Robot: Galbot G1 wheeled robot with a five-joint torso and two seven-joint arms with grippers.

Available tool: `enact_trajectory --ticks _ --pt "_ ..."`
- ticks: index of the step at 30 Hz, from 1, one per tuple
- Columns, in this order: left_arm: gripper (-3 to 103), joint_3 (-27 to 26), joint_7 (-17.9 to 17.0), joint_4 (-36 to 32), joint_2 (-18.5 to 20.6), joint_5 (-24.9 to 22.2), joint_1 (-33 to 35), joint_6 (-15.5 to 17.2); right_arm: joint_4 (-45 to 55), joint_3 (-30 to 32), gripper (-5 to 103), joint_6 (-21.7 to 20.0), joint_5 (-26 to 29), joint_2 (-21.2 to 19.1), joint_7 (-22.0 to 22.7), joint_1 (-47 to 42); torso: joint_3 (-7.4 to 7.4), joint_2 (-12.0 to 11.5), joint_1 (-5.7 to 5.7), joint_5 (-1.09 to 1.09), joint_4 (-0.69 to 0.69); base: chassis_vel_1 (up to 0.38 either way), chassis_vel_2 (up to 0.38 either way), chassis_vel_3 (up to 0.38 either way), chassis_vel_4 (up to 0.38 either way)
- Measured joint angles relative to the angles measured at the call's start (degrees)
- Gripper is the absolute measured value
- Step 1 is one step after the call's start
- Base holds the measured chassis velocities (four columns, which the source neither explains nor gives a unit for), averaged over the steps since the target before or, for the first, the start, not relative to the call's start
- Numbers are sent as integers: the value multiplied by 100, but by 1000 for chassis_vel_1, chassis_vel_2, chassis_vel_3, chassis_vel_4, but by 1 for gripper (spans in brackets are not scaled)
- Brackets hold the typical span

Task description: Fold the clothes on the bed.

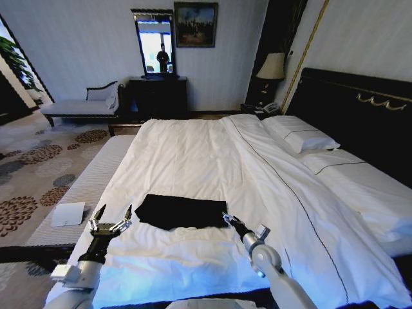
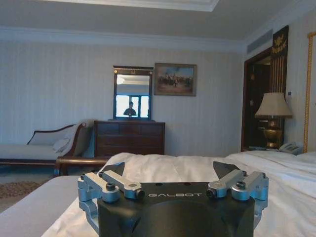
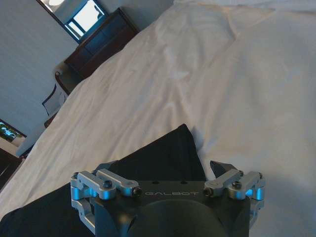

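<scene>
The black T-shirt (image 1: 180,211) lies folded near the bed's (image 1: 193,154) foot edge, flanked by the spread left gripper (image 1: 111,217) and spread right gripper (image 1: 230,220), positioned for another fold.

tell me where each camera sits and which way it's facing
Head view: up on the robot's head, looking down the bed at the folded black T-shirt; left pincer and right pincer both show, open.
Left wrist view: behind the left pincer, level across the bed to the dresser.
Right wrist view: behind the right pincer, over the T-shirt's edge.
Both wrist views share the dresser and mirror.
</scene>
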Motion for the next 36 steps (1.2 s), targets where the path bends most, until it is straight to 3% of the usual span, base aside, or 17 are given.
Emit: enact_trajectory --ticks 15,20,25,36 --pt "100 80 -98 -67 -47 -1 -109 128 -382 -121 100 -174 57 96 -125 144 0 0 0 0 0 0 0 0 0" --pt "100 82 -101 -59 -47 -4 -115 130 -482 -58 100 -619 637 35 -193 262 0 0 0 -1 -1 0 0 0 0" --pt "100 84 -102 -54 -46 -6 -118 134 -778 -131 100 -794 805 113 -313 513 0 0 0 0 -1 0 0 0 0" --pt "100 89 -106 -47 -45 -6 -121 135 -1146 -263 100 -767 810 374 -353 833 0 0 0 0 -1 0 0 0 0"
